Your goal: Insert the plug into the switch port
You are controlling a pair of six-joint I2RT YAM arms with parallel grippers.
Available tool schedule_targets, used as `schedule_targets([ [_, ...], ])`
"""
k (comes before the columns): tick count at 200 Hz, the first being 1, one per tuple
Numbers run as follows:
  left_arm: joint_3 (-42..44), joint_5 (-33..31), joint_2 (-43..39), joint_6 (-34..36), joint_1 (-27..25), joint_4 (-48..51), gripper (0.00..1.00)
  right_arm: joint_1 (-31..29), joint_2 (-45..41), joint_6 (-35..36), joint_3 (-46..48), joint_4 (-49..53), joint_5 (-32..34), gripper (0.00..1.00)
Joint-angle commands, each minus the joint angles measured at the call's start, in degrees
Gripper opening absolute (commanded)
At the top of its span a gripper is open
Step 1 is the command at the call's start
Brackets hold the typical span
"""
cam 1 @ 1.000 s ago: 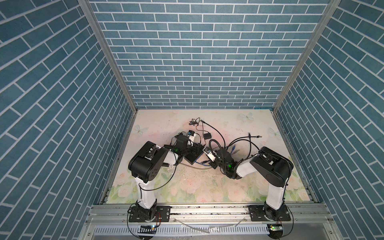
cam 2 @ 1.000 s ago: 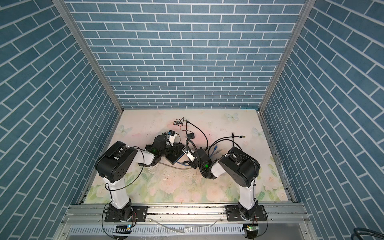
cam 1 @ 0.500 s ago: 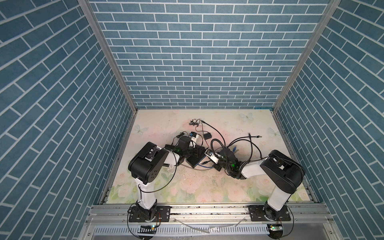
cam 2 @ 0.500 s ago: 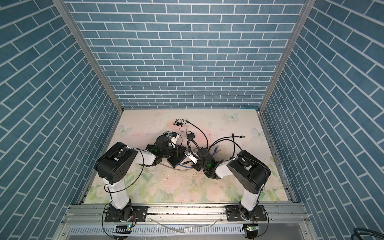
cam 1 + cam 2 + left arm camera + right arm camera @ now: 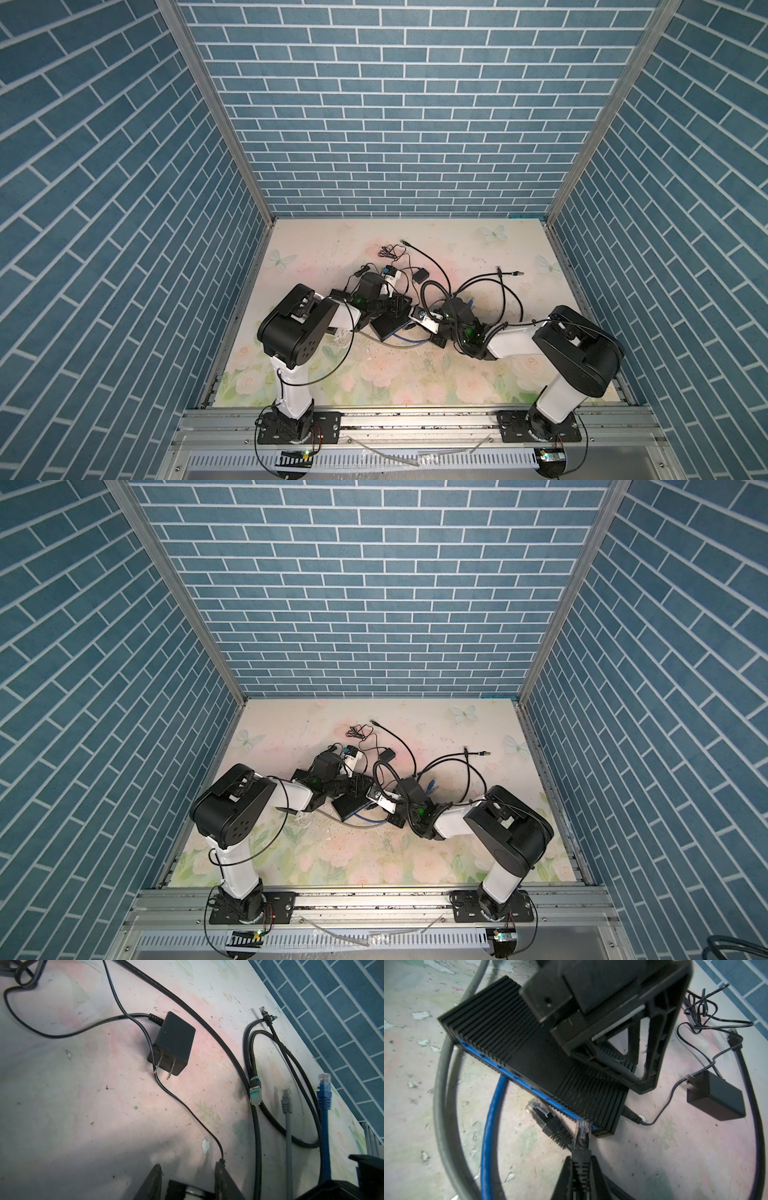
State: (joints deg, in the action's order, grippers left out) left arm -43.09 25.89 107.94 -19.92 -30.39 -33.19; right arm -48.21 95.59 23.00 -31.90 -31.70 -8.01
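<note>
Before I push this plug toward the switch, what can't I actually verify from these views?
- Port openings: in the right wrist view the switch shows only its blue front edge from above.
- Plug alignment: its tip overlaps that edge; seated or short, unclear.
- Left claw grip: the left wrist view's edge cuts off the switch between its fingers.
- Both top views: too small, arms cover the switch.

On the tabletop [image 5: 374,374], the switch [image 5: 388,324] lies between both arms, the power adapter [image 5: 422,276] behind it, cables [image 5: 505,291] sprawling to its right.

Blue brick walls [image 5: 399,104], floral tabletop [image 5: 374,374]
</note>
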Motion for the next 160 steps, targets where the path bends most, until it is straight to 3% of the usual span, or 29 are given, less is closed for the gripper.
schedule_targets([
  [1,3.6,1.1,2.0,0.2,-1.4,12.8,0.46,-1.0,0.7,1.7,-3.2,-2.8,1.0,0.00],
  [34,3.4,-1.5,-1.7,1.8,-0.9,16.1,0.52,0.8,3.2,-2.7,-6.4,-4.5,1.9,0.00],
  [71,2.0,-3.7,-4.4,2.0,0.8,18.6,0.63,2.4,2.0,-6.9,-5.3,-6.9,-1.9,0.00],
  [130,2.4,-4.8,-4.9,-0.3,3.0,16.9,0.64,2.8,-2.4,-7.4,0.1,-9.3,-10.8,0.00],
  [160,2.2,-4.6,-4.9,-0.2,3.0,17.2,0.64,2.8,-1.9,-7.1,-0.6,-6.2,-10.3,0.00],
])
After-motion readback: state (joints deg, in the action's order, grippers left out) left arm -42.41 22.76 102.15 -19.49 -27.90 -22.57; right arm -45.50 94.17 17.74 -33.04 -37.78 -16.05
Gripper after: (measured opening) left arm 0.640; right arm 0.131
